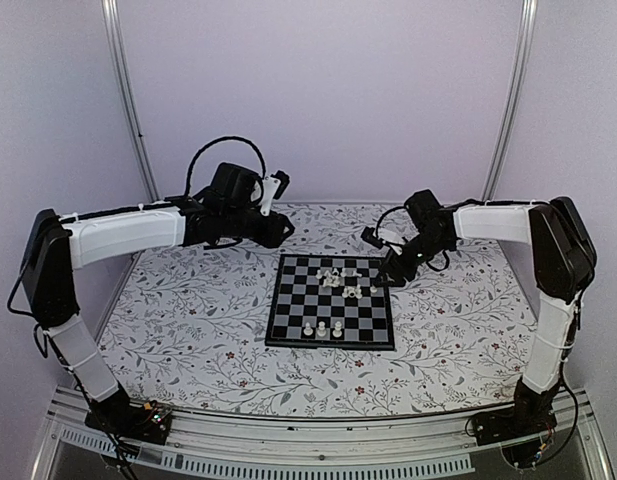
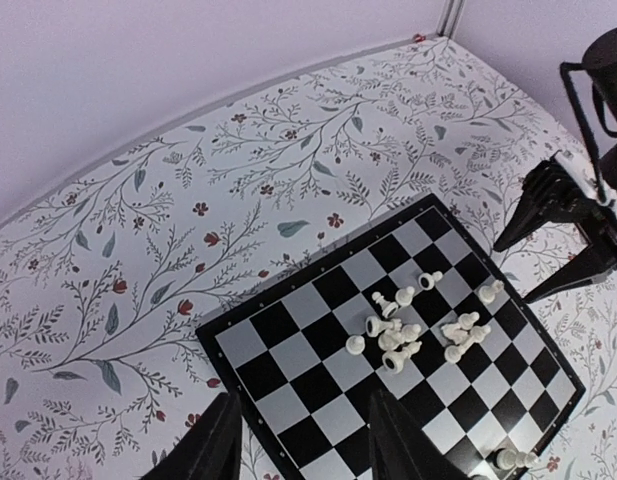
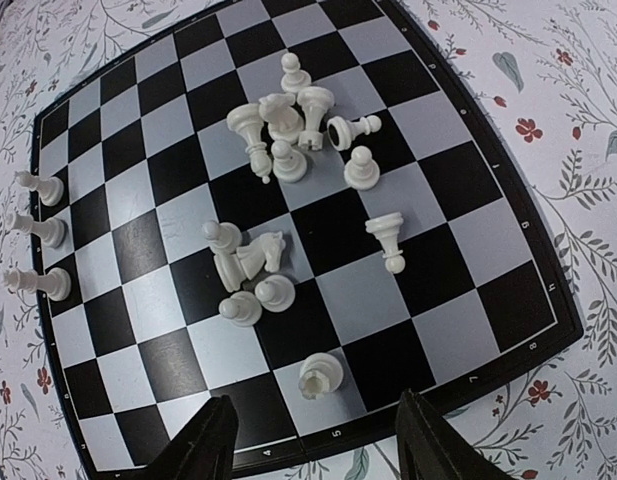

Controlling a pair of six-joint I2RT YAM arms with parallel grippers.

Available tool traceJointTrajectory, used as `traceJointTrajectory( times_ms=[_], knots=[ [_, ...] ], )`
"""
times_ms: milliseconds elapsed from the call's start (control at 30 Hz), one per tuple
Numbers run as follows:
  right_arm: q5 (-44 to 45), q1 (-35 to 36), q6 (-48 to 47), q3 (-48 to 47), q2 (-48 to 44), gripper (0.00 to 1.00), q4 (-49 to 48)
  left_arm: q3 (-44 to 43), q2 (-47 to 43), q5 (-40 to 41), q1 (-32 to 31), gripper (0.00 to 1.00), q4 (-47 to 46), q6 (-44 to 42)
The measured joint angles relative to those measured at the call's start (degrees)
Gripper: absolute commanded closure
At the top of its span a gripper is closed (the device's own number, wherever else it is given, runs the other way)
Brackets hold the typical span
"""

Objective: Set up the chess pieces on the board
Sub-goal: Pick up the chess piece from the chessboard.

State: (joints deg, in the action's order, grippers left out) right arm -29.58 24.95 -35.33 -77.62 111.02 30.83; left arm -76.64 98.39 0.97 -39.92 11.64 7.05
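The black and pale chessboard (image 1: 288,335) lies mid-table. White pieces lie jumbled in two heaps on it (image 1: 343,280). Three taller pieces stand in a row near its front edge. In the right wrist view one heap (image 3: 288,130) is far, another (image 3: 248,270) is nearer, a pawn (image 3: 388,240) lies alone, and a rook (image 3: 320,375) stands just ahead of my open, empty right gripper (image 3: 313,450). My right gripper (image 1: 391,275) hovers over the board's right edge. My left gripper (image 1: 276,228) is open and empty, held high behind the board's far left corner (image 2: 308,450).
The floral table surface (image 1: 188,330) surrounds the board. Purple walls with metal corner rails (image 1: 128,100) close in the back and sides. In the left wrist view the right gripper's black fingers (image 2: 548,205) show beside the board's edge.
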Motion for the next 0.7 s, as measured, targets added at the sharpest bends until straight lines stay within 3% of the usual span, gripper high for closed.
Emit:
traceJointTrajectory(
  times_ms=[233, 700],
  knots=[
    [1.95, 1.75, 0.63, -1.31, 2.19, 0.49, 0.15, 0.11, -0.13, -3.65, 0.55, 0.54, -1.38, 1.42],
    [3.82, 2.45, 1.07, -2.29, 4.35, 0.79, 0.96, 0.09, -0.13, -6.43, 0.55, 0.54, -1.53, 1.88]
  ],
)
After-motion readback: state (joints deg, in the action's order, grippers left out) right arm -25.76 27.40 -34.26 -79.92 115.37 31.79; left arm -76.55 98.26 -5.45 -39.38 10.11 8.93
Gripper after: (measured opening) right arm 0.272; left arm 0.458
